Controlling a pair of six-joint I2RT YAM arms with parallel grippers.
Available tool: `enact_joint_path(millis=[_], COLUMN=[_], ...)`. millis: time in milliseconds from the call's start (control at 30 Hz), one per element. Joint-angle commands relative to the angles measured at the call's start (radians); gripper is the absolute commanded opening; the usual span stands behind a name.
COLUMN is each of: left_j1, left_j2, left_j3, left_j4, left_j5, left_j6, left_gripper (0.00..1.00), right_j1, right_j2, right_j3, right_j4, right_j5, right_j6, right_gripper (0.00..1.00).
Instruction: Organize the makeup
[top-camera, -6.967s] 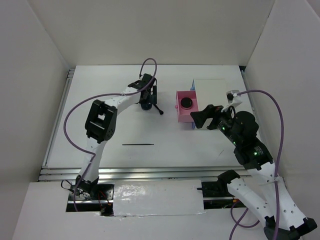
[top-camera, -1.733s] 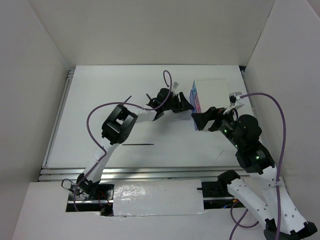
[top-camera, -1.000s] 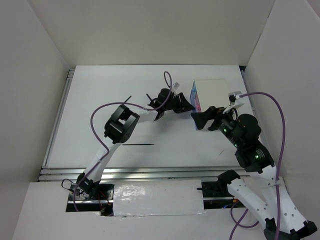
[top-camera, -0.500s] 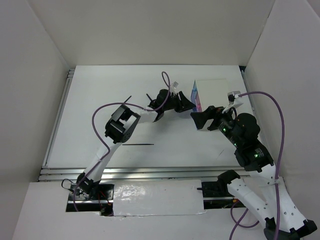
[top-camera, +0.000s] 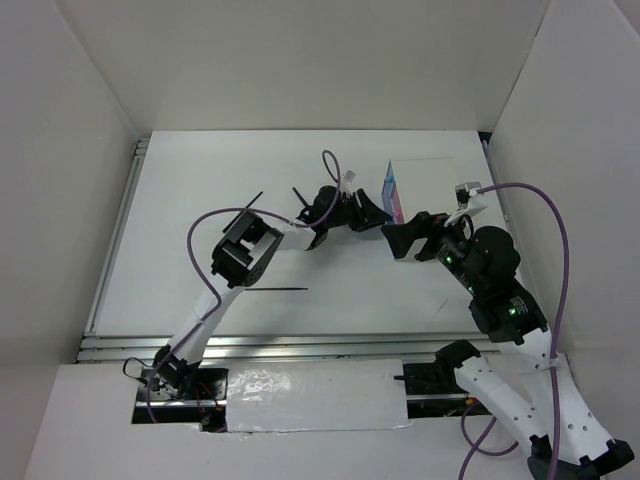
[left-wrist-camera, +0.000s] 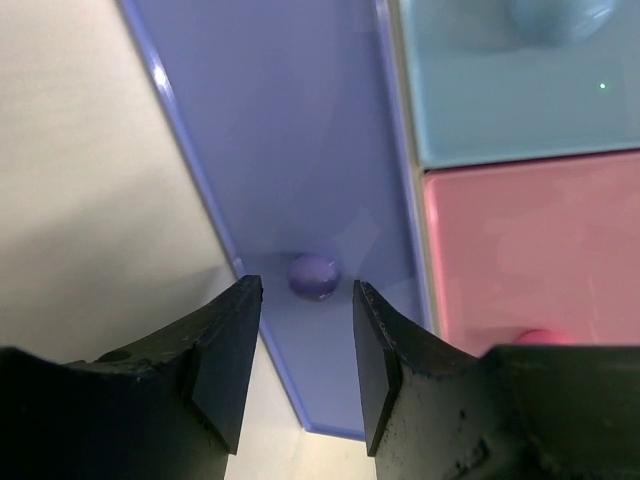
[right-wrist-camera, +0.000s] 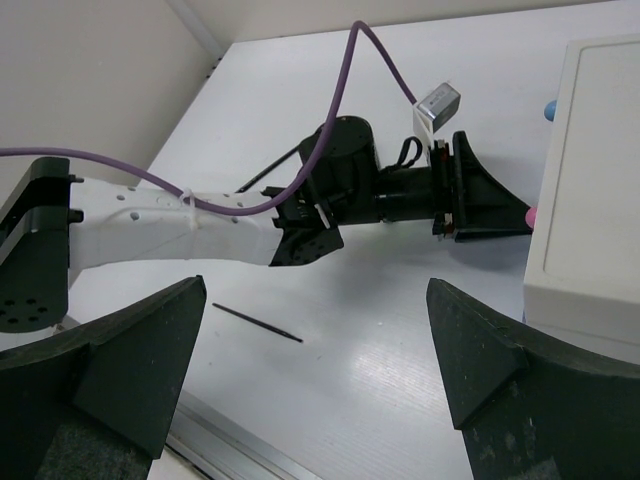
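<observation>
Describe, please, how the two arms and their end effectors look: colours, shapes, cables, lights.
The left arm and the right arm both have white links joined by black housings. A purple cable loops along each arm, and the right arm's housings show small green lights. The left end effector and the right end effector each have two matte black, wedge-shaped fingers.

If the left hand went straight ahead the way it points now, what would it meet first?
The left hand would likely meet the purple knob on the purple drawer front, centred between its open fingers; depth unclear.
</observation>
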Motion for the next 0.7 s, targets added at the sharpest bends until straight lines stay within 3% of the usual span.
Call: enact_joint_path(millis=[0,667], left_j1=[-0.021,-0.019], left_j2=[0.003,0.029], left_j3=[-0.032,0.015], left_j4=[0.084,0.133], left_j5=[-0.029,-0.034], left_j6=[-0.022,-0.051], left_gripper=[0.54,0.52], right_j1=[0.006,0.007], right_j2=[-0.007,-0.005], right_j3=[-0.012,-0.012], right_j4=[0.047,0.047], right_j5=[-0.006,-0.008], right_j6=[-0.003,-0.004], right_gripper=[0.99,0.99])
